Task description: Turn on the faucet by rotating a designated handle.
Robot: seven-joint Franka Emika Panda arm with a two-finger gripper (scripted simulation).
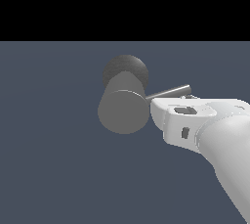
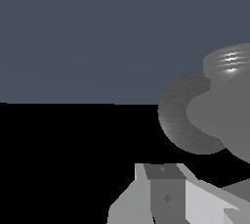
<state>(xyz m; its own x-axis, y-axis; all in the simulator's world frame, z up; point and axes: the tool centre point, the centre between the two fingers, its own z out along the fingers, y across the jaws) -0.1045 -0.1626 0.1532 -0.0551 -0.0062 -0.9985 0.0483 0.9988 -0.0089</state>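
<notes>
The faucet (image 1: 122, 110) is a matte grey upright cylinder seen from above, with a flat round top and a darker round base (image 1: 126, 67) behind it. Its handle (image 1: 171, 91), a thin grey rod, sticks out toward the exterior view's right. My white gripper (image 1: 168, 103) sits right against the handle near where the rod meets the cylinder. Its fingers are hidden under the hand. In the wrist view the faucet (image 2: 219, 115) fills the right side, close by, with one finger (image 2: 166, 196) showing at the frame's edge. The handle is not distinguishable there.
The faucet stands on a plain dark blue-grey floor (image 1: 49, 145). My white arm (image 1: 229, 159) comes in from the exterior view's lower right.
</notes>
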